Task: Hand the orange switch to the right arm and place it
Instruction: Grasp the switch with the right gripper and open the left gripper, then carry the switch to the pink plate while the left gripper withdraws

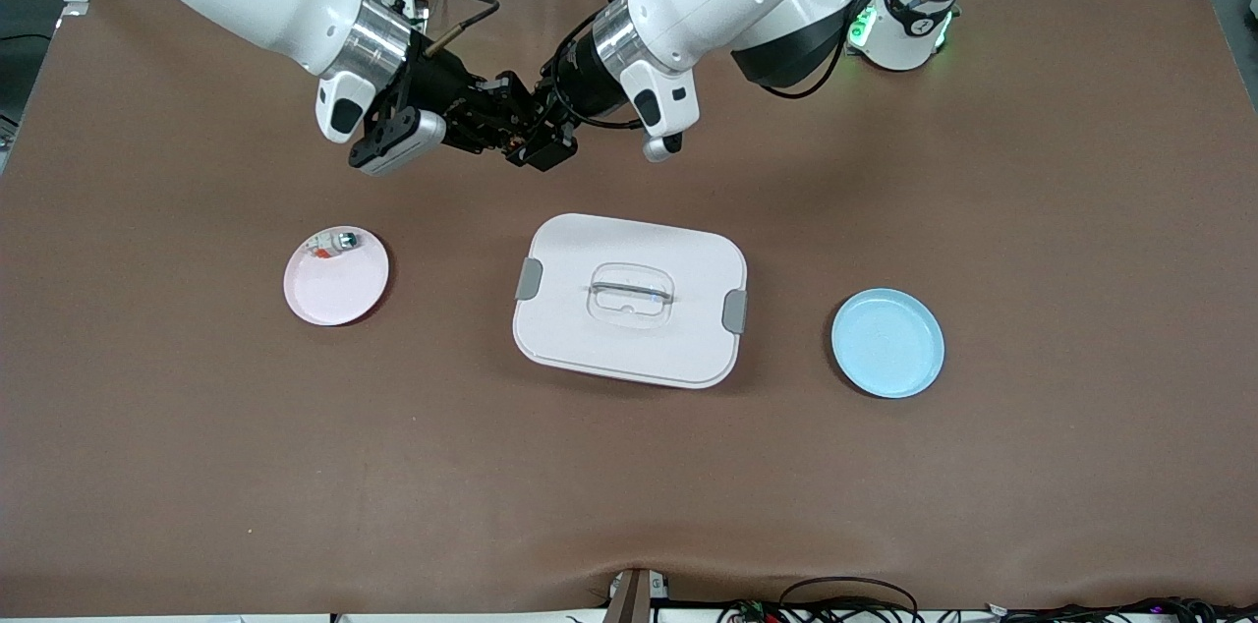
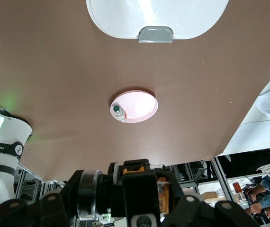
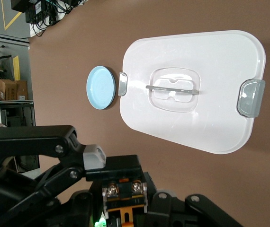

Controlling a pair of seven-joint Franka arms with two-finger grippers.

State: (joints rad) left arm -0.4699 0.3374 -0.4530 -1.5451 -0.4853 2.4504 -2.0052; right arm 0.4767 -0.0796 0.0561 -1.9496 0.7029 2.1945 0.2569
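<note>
Above the table, the left gripper (image 1: 526, 127) and right gripper (image 1: 491, 117) both clamp the orange switch (image 1: 513, 140) between them.

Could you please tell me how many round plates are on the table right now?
2: a pink plate toward the right arm's end, carrying a small whitish part, and a blue plate toward the left arm's end. None appears hidden.

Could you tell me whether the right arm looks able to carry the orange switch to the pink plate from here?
Probably yes: the right gripper has shut on the orange switch, and nothing stands between it and the pink plate.
</note>
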